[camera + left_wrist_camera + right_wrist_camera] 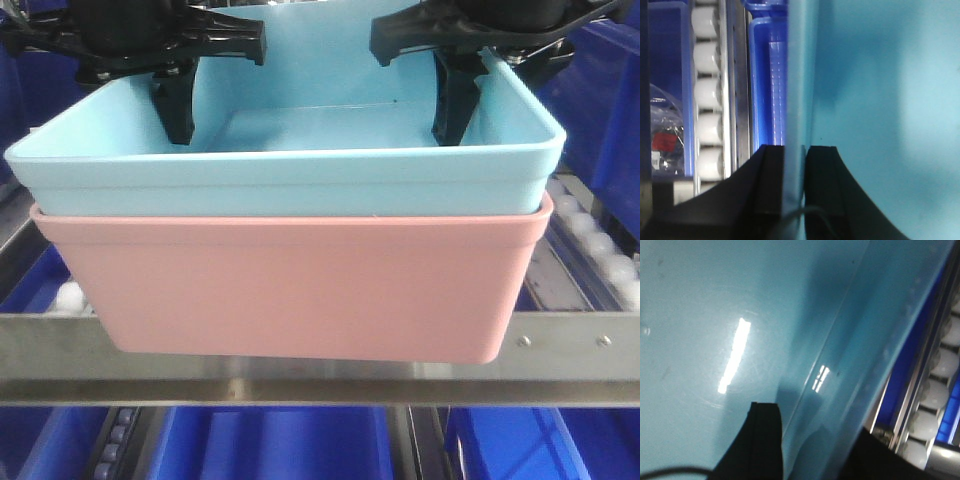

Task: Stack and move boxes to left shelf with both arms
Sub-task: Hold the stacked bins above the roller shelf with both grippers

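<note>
The light sky blue box [300,180] sits nested inside the salmon pink box [300,290], filling the front view. The stack stands over the left shelf's flat metal front bar [60,345]; I cannot tell whether it rests on the rollers. My left gripper [170,110] is shut on the blue box's left wall, and the left wrist view shows its jaws [795,150] pressed on both sides of that wall [880,100]. My right gripper [455,105] clamps the right wall, one finger inside and one outside [815,425].
White rollers [600,245] run along the shelf rails on both sides of the stack [707,95] [940,370]. Dark blue bins stand below the front bar [270,440], at the far right [615,100] and beside the blue box's left wall [767,90].
</note>
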`<state>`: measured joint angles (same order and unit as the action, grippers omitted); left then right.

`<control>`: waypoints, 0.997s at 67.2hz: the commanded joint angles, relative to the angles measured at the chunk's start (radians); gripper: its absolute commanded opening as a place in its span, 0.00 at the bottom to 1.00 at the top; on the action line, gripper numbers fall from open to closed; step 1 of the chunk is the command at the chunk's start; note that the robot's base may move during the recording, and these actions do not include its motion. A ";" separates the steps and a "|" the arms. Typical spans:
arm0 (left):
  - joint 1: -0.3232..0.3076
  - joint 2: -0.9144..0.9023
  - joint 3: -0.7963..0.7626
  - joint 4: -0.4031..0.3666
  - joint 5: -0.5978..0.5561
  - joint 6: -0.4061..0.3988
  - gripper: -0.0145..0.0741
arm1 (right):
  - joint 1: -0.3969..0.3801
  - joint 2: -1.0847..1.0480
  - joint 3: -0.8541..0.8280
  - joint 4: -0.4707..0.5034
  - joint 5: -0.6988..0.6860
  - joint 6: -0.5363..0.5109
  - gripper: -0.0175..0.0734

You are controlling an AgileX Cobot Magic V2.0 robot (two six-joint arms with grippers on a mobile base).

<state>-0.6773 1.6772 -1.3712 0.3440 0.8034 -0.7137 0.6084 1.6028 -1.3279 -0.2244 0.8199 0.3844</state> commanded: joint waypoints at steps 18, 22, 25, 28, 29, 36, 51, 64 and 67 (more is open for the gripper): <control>-0.047 -0.051 -0.053 -0.079 -0.257 -0.010 0.16 | 0.039 -0.049 -0.048 0.137 -0.250 -0.019 0.25; -0.047 -0.051 -0.053 -0.079 -0.257 -0.010 0.16 | 0.039 -0.049 -0.048 0.137 -0.250 -0.019 0.25; -0.047 -0.051 -0.053 -0.079 -0.257 -0.010 0.16 | 0.039 -0.049 -0.048 0.137 -0.250 -0.019 0.25; -0.047 -0.051 -0.053 -0.079 -0.257 -0.010 0.16 | 0.039 -0.049 -0.048 0.137 -0.250 -0.019 0.25; -0.047 -0.051 -0.053 -0.079 -0.257 -0.010 0.16 | 0.039 -0.049 -0.048 0.137 -0.250 -0.019 0.25; -0.047 -0.051 -0.053 -0.079 -0.257 -0.010 0.16 | 0.039 -0.049 -0.048 0.137 -0.250 -0.019 0.25; -0.047 -0.051 -0.053 -0.079 -0.257 -0.010 0.16 | 0.039 -0.049 -0.048 0.137 -0.250 -0.019 0.25; -0.047 -0.051 -0.053 -0.079 -0.257 -0.010 0.16 | 0.039 -0.049 -0.048 0.137 -0.250 -0.019 0.25; -0.047 -0.051 -0.053 -0.079 -0.257 -0.010 0.16 | 0.039 -0.049 -0.048 0.137 -0.250 -0.019 0.25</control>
<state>-0.6773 1.6772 -1.3712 0.3440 0.8034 -0.7137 0.6084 1.6028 -1.3279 -0.2244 0.8199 0.3844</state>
